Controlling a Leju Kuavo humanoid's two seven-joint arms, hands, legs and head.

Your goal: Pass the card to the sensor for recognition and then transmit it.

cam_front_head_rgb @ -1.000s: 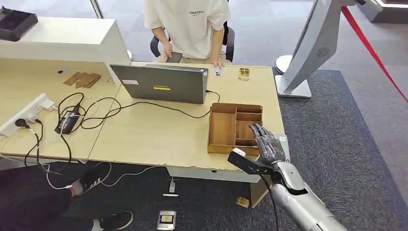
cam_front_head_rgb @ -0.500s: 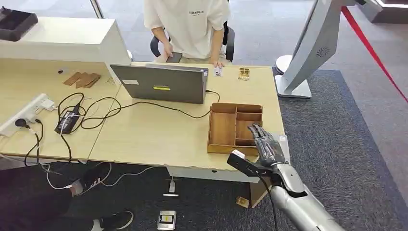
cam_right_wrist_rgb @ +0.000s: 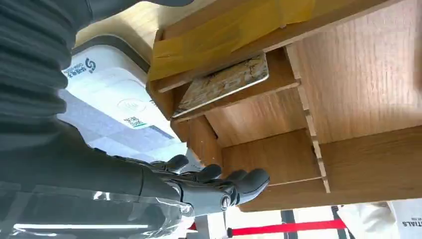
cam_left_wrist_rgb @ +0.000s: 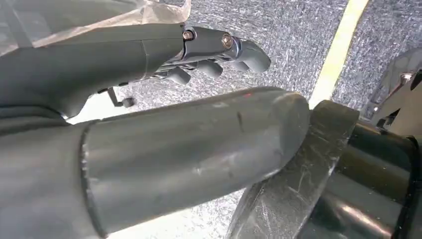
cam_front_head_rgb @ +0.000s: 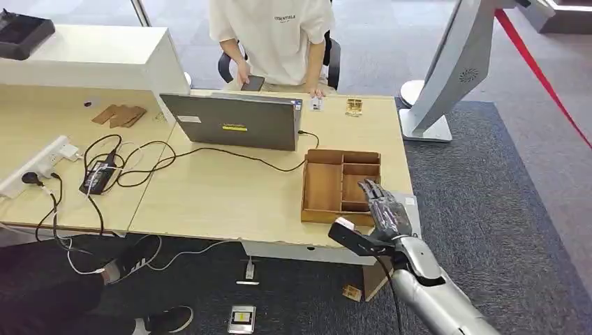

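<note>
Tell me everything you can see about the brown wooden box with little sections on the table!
The brown wooden box is a shallow open tray of thin boards, split by dividers into one long section and several small ones. It sits flat near the pale table's front right corner. Yellow tape runs along one edge. A patterned card lies in one small section. The robot's right hand reaches over its near right corner, holding nothing.
</note>
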